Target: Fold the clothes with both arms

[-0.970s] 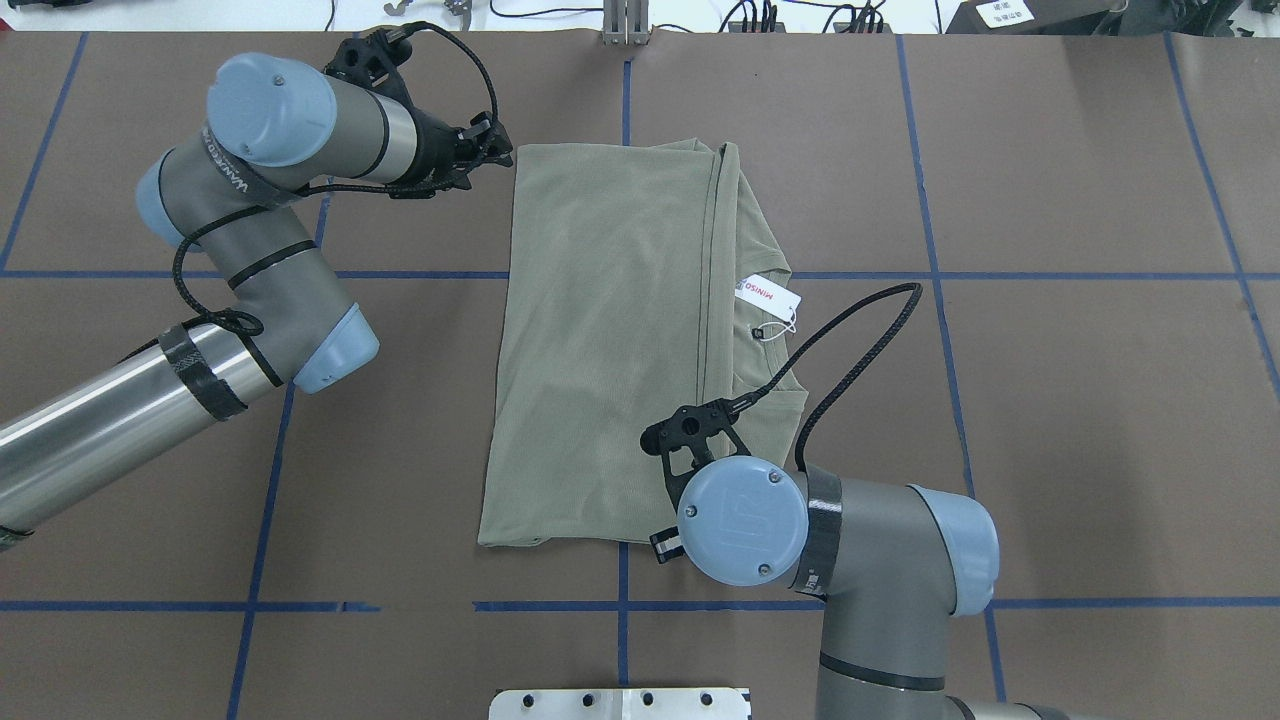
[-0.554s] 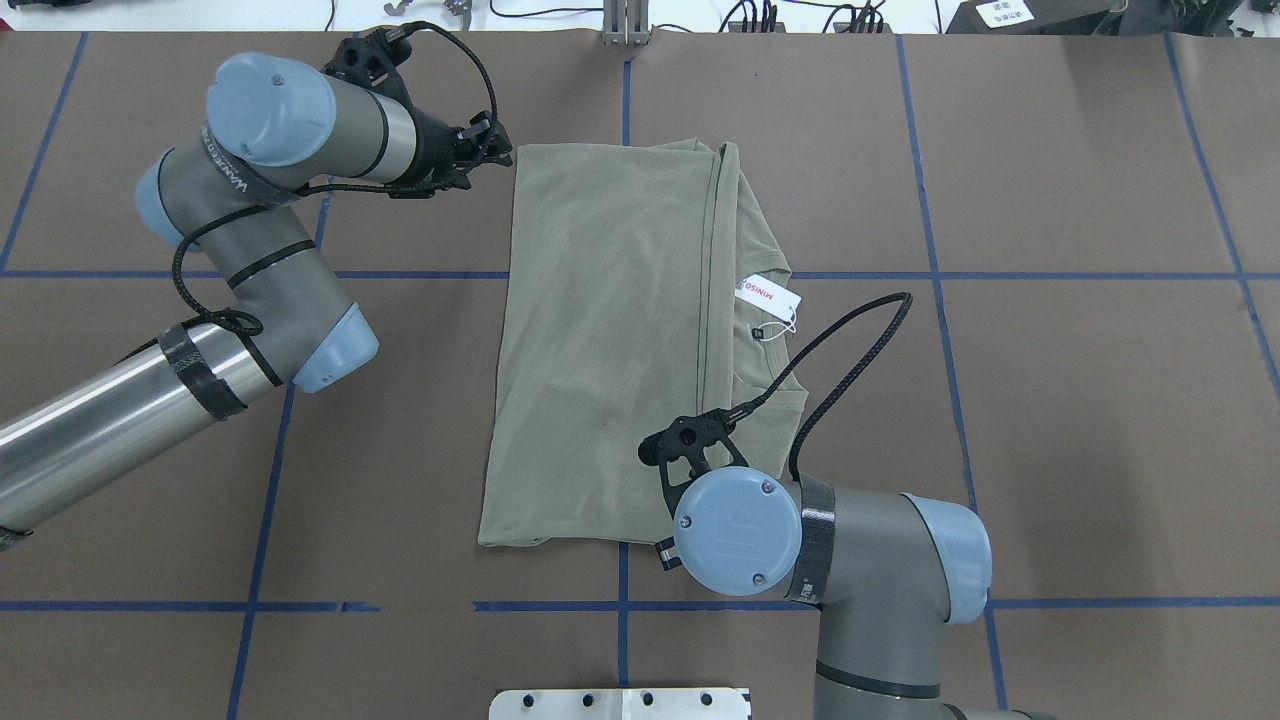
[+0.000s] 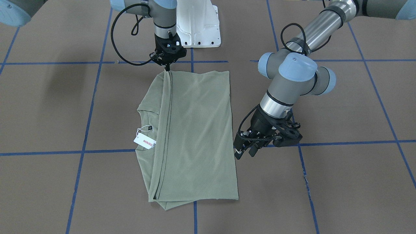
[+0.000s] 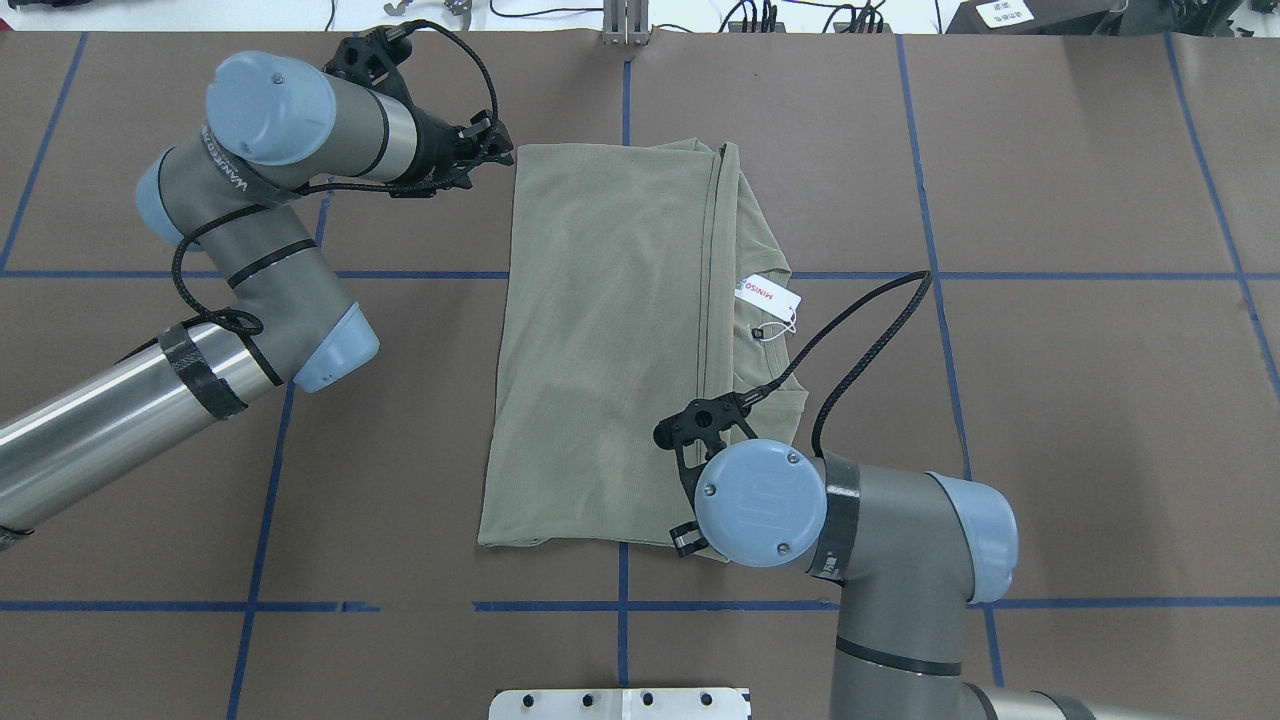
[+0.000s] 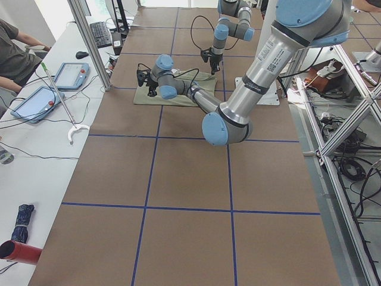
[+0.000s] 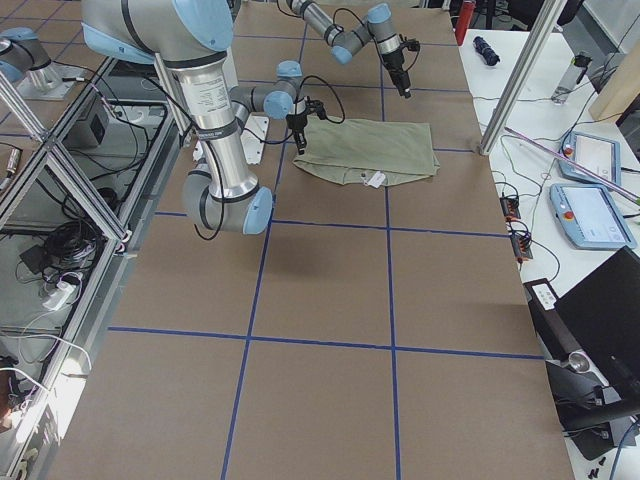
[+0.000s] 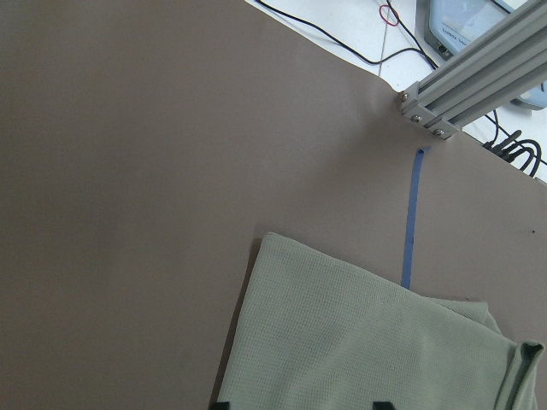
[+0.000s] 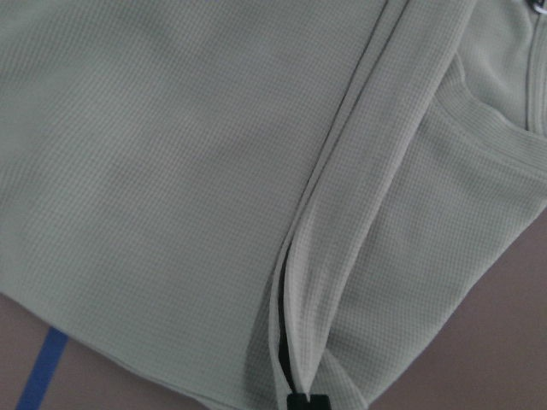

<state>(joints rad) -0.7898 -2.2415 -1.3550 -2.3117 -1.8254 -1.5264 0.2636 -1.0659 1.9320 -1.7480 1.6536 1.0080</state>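
Note:
The sage-green shirt lies folded in a tall rectangle at the table's middle; it also shows in the front view. Its white MINISO tag sticks out at the neck on the right. My right gripper points down at the shirt's near edge. It is shut on the folded hem, which rises to its tip in the right wrist view. My left gripper is open and empty, just beside the shirt's far left corner. The left wrist view shows its tips over that corner.
The white pedestal base stands behind the shirt's near edge. An aluminium post stands at the table's far edge. Blue tape lines cross the brown table. Tablets lie on the operators' desk.
My right wrist shifted only slightly, while its gripper closed at the shirt's near edge. The left arm and the shirt's outline have not visibly changed.

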